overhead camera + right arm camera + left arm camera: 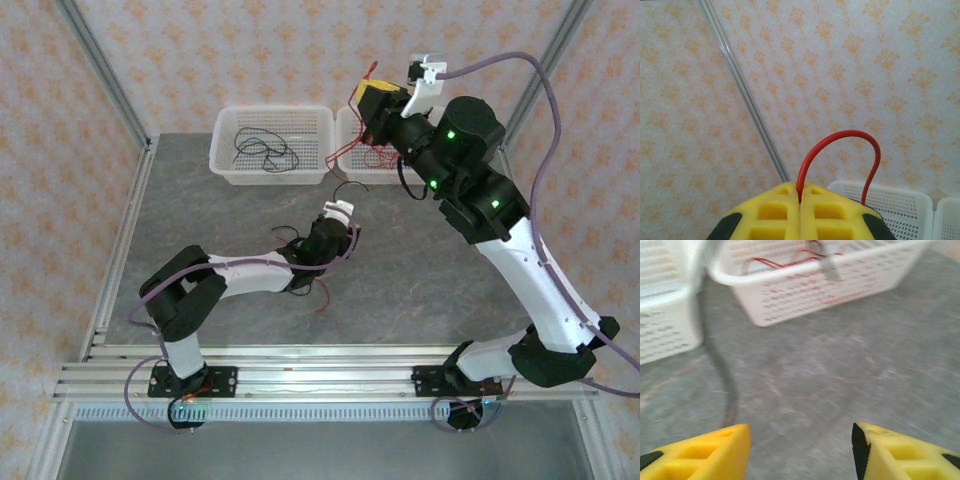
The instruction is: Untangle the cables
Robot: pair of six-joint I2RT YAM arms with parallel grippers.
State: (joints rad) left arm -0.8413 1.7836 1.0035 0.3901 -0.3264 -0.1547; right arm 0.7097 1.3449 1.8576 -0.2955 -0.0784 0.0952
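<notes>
My right gripper [800, 192] is shut on a thin red cable [840, 142], which arcs up out of the yellow fingertips and down to the right. From above, this gripper [372, 100] hangs over the right white basket [350, 162], which holds red cables [375, 155]. The left white basket [270, 172] holds black cables [262, 150]. My left gripper [340, 212] is low over the table in front of the baskets, open, with nothing between its yellow fingers [715, 447]. A black cable [726, 385] lies blurred just left of it. A curl of black cable [347, 187] lies ahead of it on the table.
A short red cable [322, 297] and some black strands [288, 236] lie on the grey table beside the left forearm. The two baskets stand side by side at the back edge. Metal frame posts [105, 70] rise at the back corners.
</notes>
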